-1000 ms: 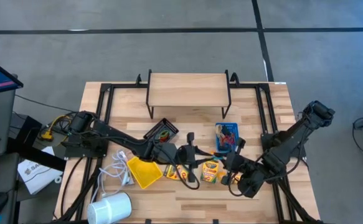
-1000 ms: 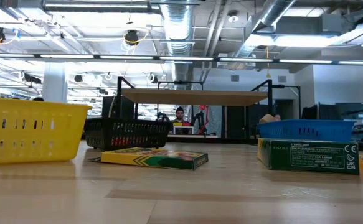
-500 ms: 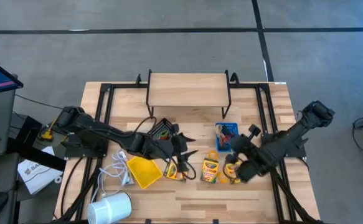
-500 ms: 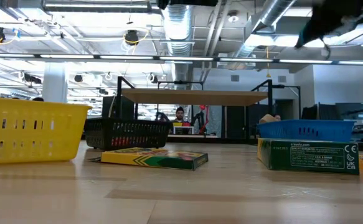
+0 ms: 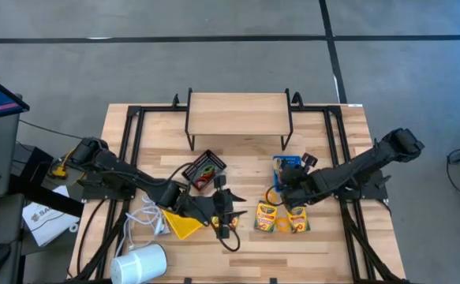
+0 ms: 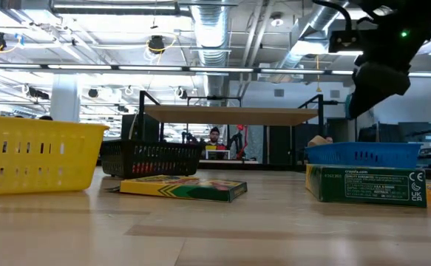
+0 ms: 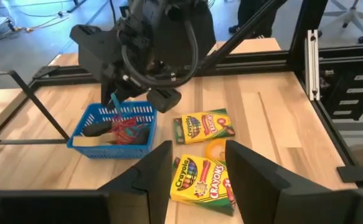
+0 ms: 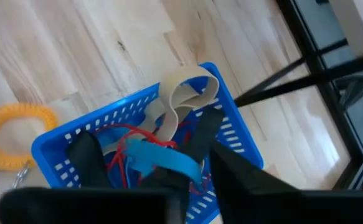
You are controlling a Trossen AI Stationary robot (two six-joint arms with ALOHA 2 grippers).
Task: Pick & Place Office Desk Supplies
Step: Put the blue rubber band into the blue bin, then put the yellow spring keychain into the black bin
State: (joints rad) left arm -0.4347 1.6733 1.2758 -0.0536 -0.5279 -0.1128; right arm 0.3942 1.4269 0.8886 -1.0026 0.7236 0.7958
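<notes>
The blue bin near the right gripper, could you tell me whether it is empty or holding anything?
Holding things: the blue bin contains red and blue bands and a pale strip.

A wooden shelf on black legs (image 5: 237, 112) stands at the bench's (image 5: 324, 252) far edge — a white cylinder (image 5: 140, 263) and coiled white cable (image 5: 146, 216) lie near the bench's front-left corner.
</notes>
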